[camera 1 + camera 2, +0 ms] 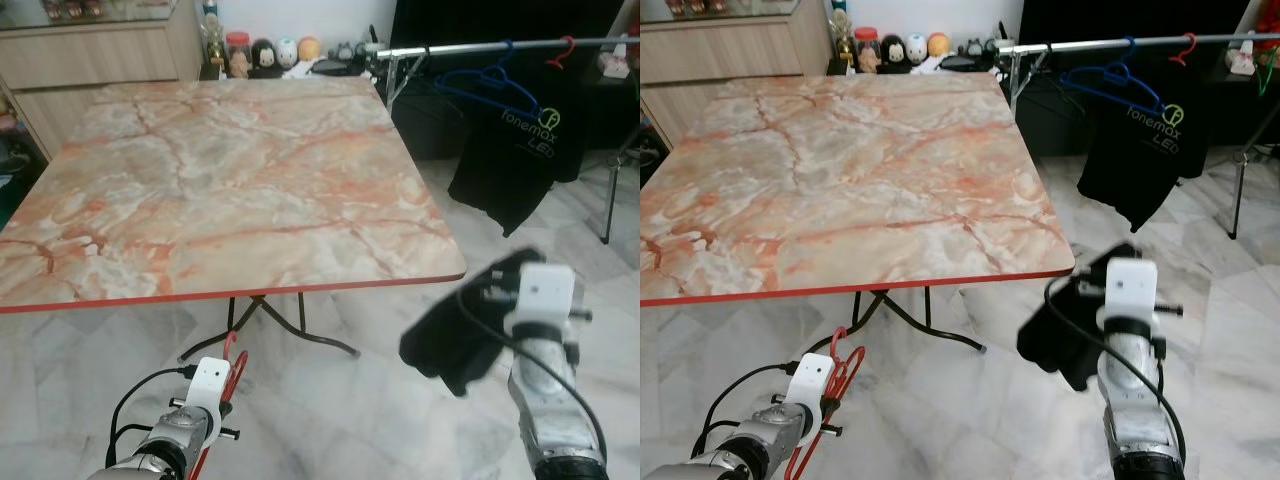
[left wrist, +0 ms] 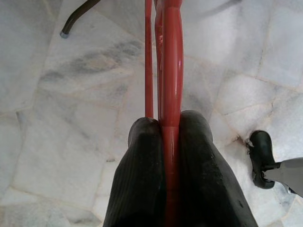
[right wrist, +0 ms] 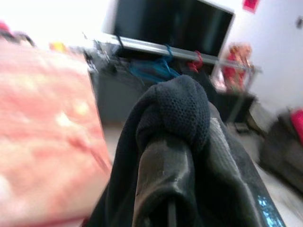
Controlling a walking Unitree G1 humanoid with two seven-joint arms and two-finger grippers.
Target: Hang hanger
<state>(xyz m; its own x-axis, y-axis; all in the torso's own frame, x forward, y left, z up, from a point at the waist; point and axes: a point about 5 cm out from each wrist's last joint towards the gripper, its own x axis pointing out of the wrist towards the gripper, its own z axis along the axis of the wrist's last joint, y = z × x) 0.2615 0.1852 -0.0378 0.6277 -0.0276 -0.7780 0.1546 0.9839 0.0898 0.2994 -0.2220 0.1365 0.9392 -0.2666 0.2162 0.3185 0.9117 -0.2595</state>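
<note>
At the lower left of the head view, the left gripper [image 2: 170,127] has its two black fingers pressed together on a thin red plastic hanger [image 1: 840,375], held over the pale marble floor [image 1: 330,410] in front of the orange-veined marble table [image 1: 230,180]. At the lower right, the right gripper [image 3: 173,142] pinches a bunched black cloth [image 1: 450,340]. At upper right, a silver clothes rail [image 1: 480,45] carries an empty blue hanger [image 1: 485,80] and a black T-shirt [image 1: 520,150] on a red hanger.

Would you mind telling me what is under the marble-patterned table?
Under the table I see its dark folding legs on the pale tiled floor. The tabletop hides whatever lies farther back beneath it.
</note>
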